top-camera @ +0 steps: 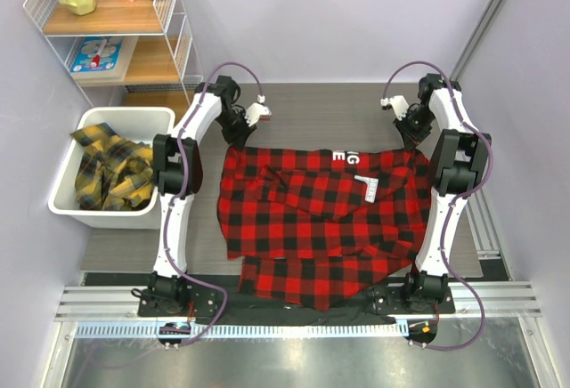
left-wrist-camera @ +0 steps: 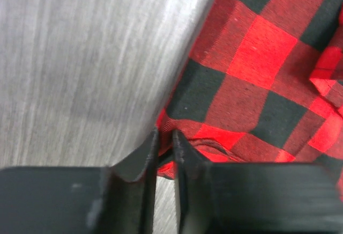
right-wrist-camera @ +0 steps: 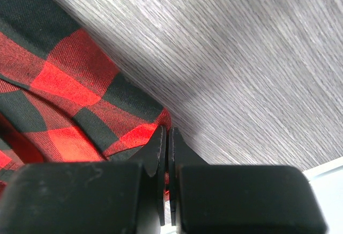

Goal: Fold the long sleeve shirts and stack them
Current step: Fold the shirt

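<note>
Left end effector (left-wrist-camera: 164, 138), narrow, around a far corner of the red-and-black shirt (left-wrist-camera: 252, 57); right end effector (right-wrist-camera: 167, 136) likewise.

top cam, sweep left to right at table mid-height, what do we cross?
white bin holding yellow-and-black shirts → left arm → red-and-black shirt → right arm

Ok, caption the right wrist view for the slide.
Right gripper pinching a corner of the red-and-black shirt over the grey table.
</note>
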Controlling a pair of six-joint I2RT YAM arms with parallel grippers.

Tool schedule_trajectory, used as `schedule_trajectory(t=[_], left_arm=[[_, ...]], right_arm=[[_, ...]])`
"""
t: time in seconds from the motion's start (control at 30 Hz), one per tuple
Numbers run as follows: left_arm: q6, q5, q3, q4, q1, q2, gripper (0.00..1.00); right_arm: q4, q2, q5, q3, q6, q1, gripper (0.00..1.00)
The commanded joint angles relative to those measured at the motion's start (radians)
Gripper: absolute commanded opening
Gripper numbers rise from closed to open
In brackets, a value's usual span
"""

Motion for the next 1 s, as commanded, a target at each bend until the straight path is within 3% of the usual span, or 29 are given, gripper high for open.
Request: schedule_trajectory(t=[0.0, 0.07, 0.53, 0.8, 0.97], left_arm=[[0.05, 0.003, 0.031, -0.069, 0.008, 0.001, 0.06], [0.049, 0.008, 0.024, -0.078, 0.019, -0.005, 0.0], [-0.019, 0.025, -0.007, -0.023, 0.065, -0.1, 0.0], [-0.088, -0.017, 0.092, 0.012, 0.068, -0.011, 0.0], [-0.158, -0.102, 0.074, 0.151, 0.057, 0.015, 0.0]], right_arm=[[0.008, -0.02, 0.027, 0.008, -0.001, 0.004, 0.01], [0.009, -0.023, 0.029, 0.005, -0.002, 0.004, 0.01], [0.009, -0.055, 0.018, 0.006, -0.007, -0.031, 0.01], [0.011, 0.041, 0.019, 0.106, 0.039, -0.018, 0.01], [0.141, 0.061, 0.105, 0.077, 0.119, 0.019, 0.04]])
